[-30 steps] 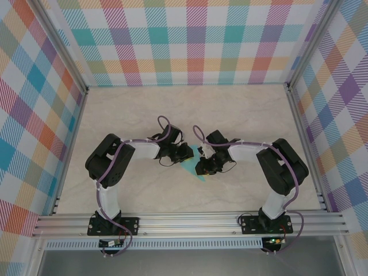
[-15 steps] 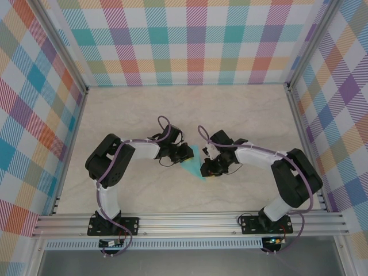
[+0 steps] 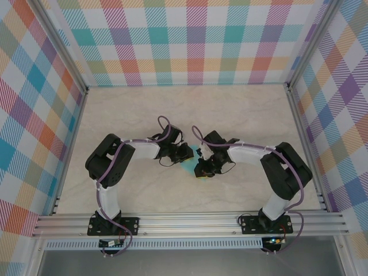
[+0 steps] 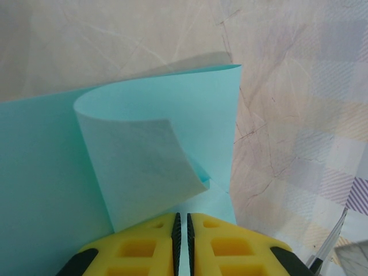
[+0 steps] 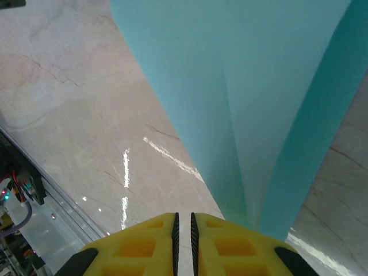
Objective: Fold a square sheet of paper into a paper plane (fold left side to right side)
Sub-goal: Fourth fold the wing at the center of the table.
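Since the earlier frame, the right arm is drawn in toward the centre, and less turquoise is left uncovered between the wrists. At mid-tabletop, the left tool rests slightly open on the square sheet of paper, whose flap is curled over. The right tool is slightly open just above the sheet's opposite edge.

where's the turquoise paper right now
Top view: the turquoise sheet is near the middle of the table, under the left end effector and the right end effector.
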`<state>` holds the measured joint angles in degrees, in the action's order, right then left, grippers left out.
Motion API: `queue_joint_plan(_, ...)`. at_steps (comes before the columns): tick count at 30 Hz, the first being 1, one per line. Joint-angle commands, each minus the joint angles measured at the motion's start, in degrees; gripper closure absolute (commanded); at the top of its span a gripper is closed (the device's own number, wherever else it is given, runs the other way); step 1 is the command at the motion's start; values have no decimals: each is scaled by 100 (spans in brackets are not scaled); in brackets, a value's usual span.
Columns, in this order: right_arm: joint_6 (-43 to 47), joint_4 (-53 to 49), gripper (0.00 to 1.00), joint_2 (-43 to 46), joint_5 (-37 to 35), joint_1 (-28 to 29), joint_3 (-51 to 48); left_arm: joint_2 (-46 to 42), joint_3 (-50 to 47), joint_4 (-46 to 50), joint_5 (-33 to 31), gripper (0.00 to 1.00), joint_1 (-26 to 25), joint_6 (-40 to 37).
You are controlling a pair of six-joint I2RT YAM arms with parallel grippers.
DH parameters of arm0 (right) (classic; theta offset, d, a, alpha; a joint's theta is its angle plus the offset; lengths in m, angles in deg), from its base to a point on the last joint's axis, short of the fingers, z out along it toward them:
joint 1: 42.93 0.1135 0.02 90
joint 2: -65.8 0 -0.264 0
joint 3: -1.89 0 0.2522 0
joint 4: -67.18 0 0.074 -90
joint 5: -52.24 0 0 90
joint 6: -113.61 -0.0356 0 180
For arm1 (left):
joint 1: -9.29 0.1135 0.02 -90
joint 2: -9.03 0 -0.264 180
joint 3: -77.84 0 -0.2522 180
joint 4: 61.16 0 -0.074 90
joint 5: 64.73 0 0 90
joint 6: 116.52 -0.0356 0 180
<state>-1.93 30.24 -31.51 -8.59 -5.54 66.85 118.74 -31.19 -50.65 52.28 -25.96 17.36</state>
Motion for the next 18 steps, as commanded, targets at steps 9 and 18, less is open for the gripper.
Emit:
queue_joint_plan(9, -120, 223, 85, -222, 113, -144, -38, 47, -175, 559, -239, 85, -79, -99)
queue_joint_plan(18, 75, -257, 85, -262, -307, -144, -134, 50, -184, 570, -262, 85, -79, -112)
